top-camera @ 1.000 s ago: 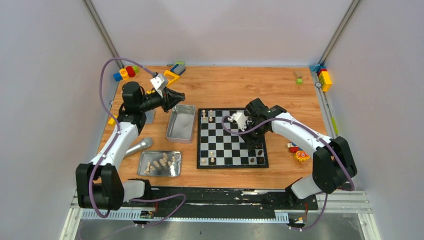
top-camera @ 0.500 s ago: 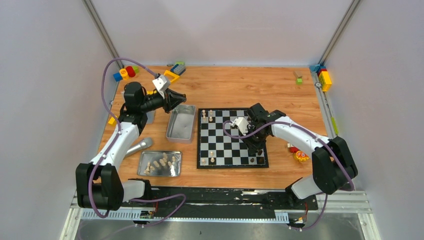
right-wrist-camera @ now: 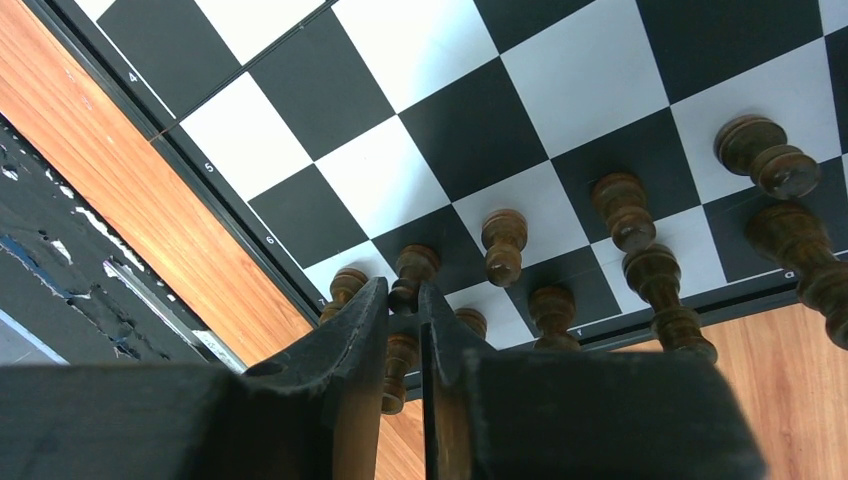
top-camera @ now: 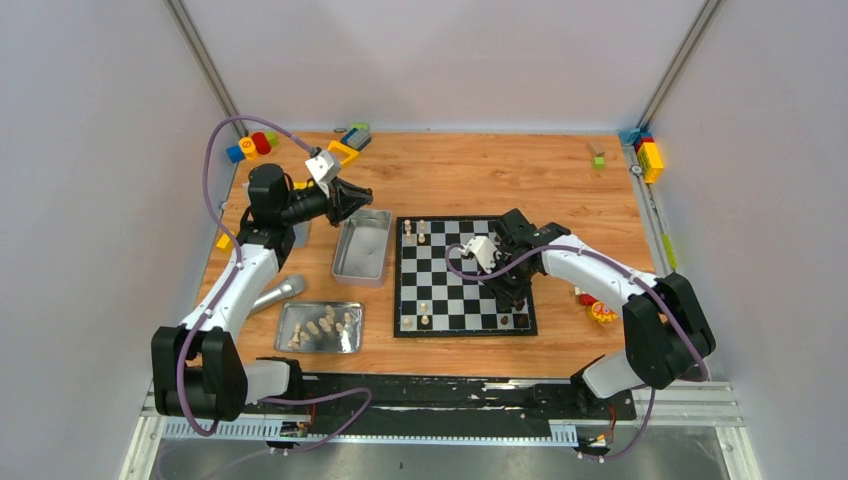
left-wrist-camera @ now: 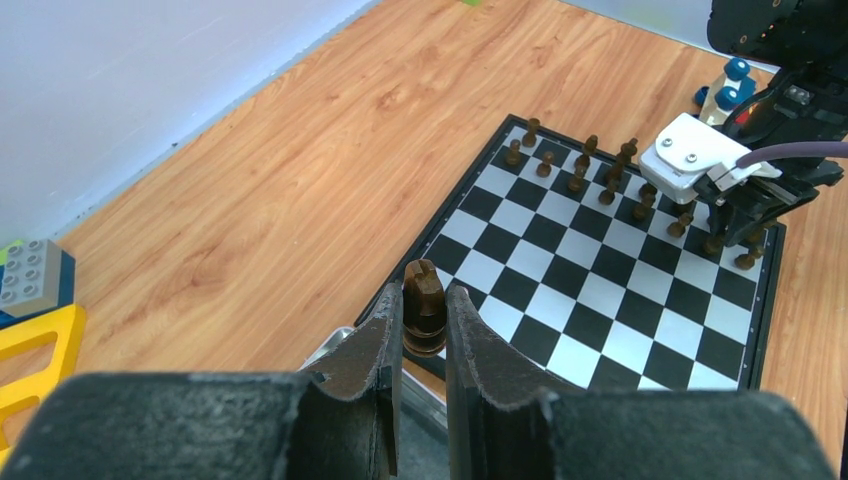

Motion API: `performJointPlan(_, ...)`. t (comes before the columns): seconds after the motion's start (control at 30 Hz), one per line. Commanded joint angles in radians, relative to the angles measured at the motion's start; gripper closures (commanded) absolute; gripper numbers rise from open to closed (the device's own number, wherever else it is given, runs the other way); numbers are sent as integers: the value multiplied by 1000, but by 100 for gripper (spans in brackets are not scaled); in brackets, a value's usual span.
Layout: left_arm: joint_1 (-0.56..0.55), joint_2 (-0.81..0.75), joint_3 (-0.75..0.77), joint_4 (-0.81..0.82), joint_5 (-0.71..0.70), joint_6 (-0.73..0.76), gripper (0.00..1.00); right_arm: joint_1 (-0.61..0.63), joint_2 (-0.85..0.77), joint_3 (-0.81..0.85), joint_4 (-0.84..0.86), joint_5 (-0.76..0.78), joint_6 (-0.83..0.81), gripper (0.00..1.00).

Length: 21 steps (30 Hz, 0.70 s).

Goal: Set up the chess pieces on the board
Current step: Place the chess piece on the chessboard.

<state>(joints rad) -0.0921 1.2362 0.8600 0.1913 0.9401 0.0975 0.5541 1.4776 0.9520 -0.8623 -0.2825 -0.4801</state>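
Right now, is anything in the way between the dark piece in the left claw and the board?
Nothing stands between the dark piece in the left claw and the empty squares of the board. But the right claw is down among the dark rows at the right edge, probably where it belongs.

**Robotics laboratory, enclosed test cell.** The setting is indicated by 2 robot arms, left arm [top-camera: 235, 285] and right arm [top-camera: 600, 268], which are mounted on a black base plate [top-camera: 440, 385] at the near edge of a wooden tabletop [top-camera: 480, 175]. The bench is enclosed by plain white panels [top-camera: 440, 60] held in aluminium struts [top-camera: 205, 65]. Purple cables [top-camera: 205, 175] are looped along the arms. Practice props are laid out: chessboard [top-camera: 440, 292], 2 steel trays [top-camera: 365, 245], toy blocks [top-camera: 650, 155].
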Motion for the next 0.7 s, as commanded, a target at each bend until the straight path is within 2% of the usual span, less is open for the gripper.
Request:
performJointPlan(0.0, -9, -5, -1, 6, -1, 29, 100, 6, -21, -6, 25, 4, 0, 81)
performJointPlan(0.1, -9, -2, -1, 4, -1, 33, 100, 5, -18, -4, 24, 7, 0, 76)
performJointPlan(0.2, -12, 0, -2, 4, -2, 37, 100, 6, -21, 4, 25, 15, 3, 58)
performJointPlan(0.33, -28, 6, 0, 5, -5, 60, 100, 1, -52, 44, 26, 12, 12, 46)
performJointPlan(0.47, -83, 33, 15, 2, -14, 119, 100, -45, -102, 104, 25, -48, 5, 44)
performJointPlan(0.67, -210, 151, 112, 35, -17, 159, 100, -185, -178, 174, 33, -168, 5, 43)
